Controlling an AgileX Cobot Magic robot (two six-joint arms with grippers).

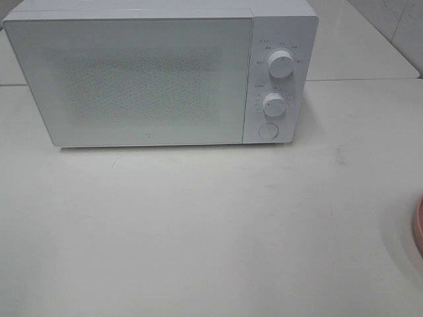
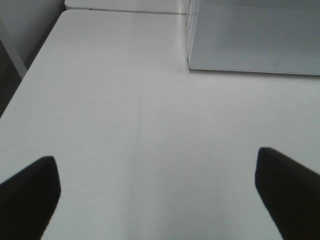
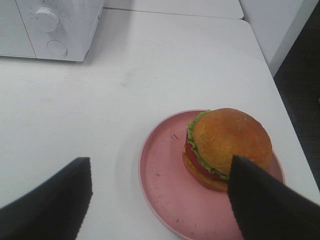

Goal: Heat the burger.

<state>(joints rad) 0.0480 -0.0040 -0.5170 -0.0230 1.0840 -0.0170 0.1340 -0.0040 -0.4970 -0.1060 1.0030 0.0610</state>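
1. Hanging spread wide and empty: the left claw (image 2: 157, 192), over a bare stretch of the white table (image 2: 125, 100), gripping nothing.
2. Hovering released too, jaws apart: the right claw (image 3: 160, 200), poised above the pink plate (image 3: 165, 190) without touching anything.
3. Sitting on that plate, toward its far-right part: the burger (image 3: 227, 147), upright, glossy bun on top, lettuce and red layer peeking out at the side.
4. Resting near the table's right edge: plate and burger together, only a sliver of the plate (image 1: 419, 228) showing in the high view, burger itself out of that picture.
5. Standing at the back, well apart from the plate: the white microwave (image 1: 158, 72), door (image 1: 132, 82) fully shut, two dials (image 1: 280, 66) and a round button (image 1: 268, 131) on its right panel.
6. Judging progress: seemingly nothing done yet. Remaining, by the look of it: opening the door, carrying the burger inside, closing up, turning a dial to start heating.
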